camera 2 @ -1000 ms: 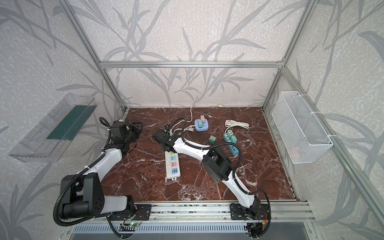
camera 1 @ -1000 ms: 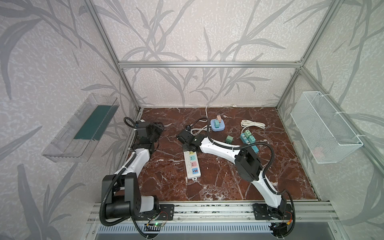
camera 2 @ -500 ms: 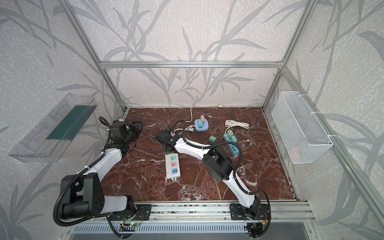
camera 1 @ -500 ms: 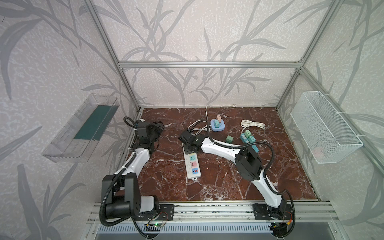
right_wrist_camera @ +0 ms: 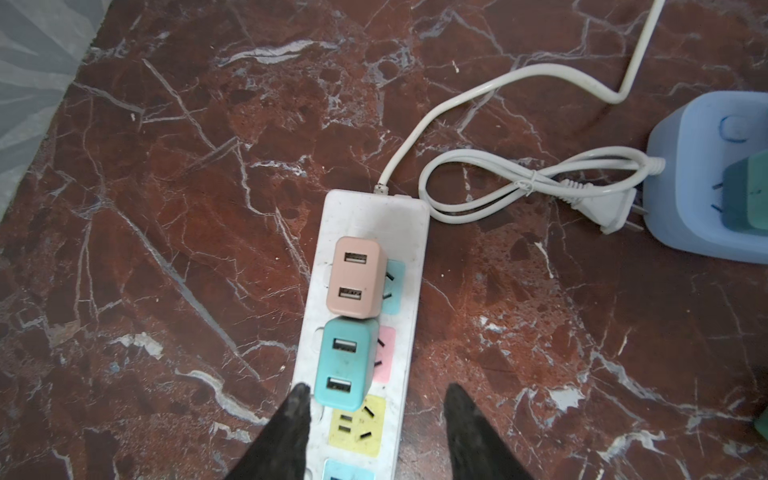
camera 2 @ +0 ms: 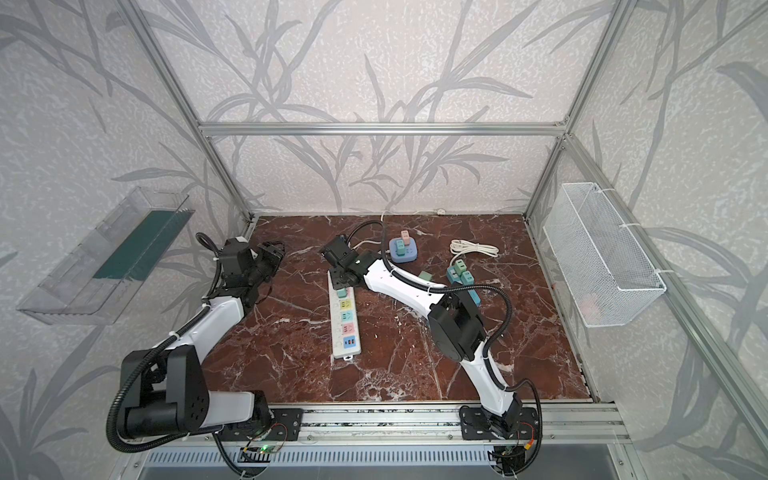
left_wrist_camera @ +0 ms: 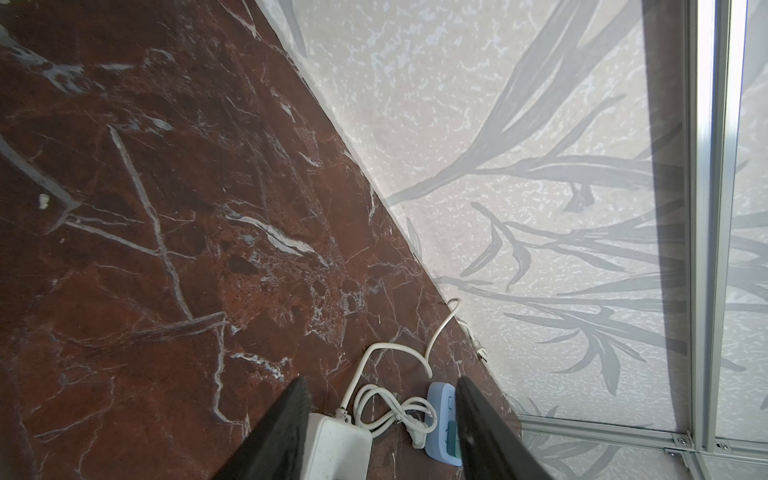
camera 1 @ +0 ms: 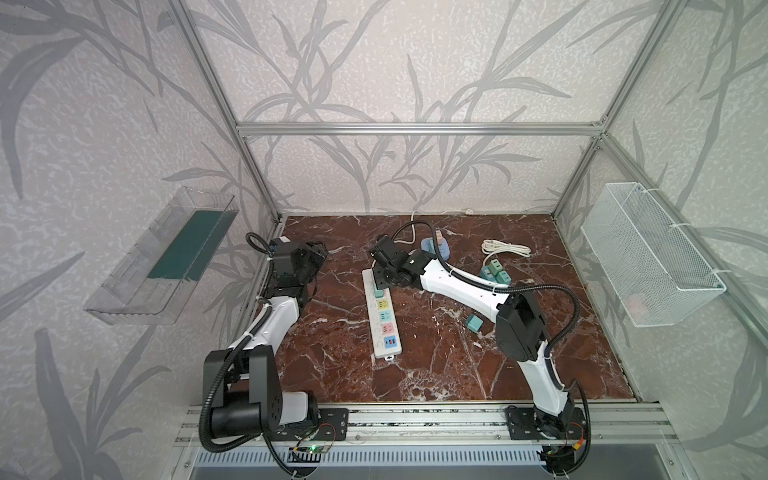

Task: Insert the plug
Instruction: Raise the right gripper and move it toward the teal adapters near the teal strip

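At the cord end of the power strip [right_wrist_camera: 374,212] — teal plug [right_wrist_camera: 343,365] sits socketed, touching the pink plug [right_wrist_camera: 355,276]; probably fully seated. Right gripper [right_wrist_camera: 376,390] open just beside it, empty. Left gripper [left_wrist_camera: 381,382] — open too, empty.

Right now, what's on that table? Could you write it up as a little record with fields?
Surface: dark red marble table
Strip: white power strip, lying flat mid-table
Plugged in: pink charger and teal charger, next to each other at the strip's cord end
Right pincer: open, over the strip beside the teal charger, holding nothing
Left pincer: open, empty, at the table's left edge
Nearby: blue socket cube; loose teal plug
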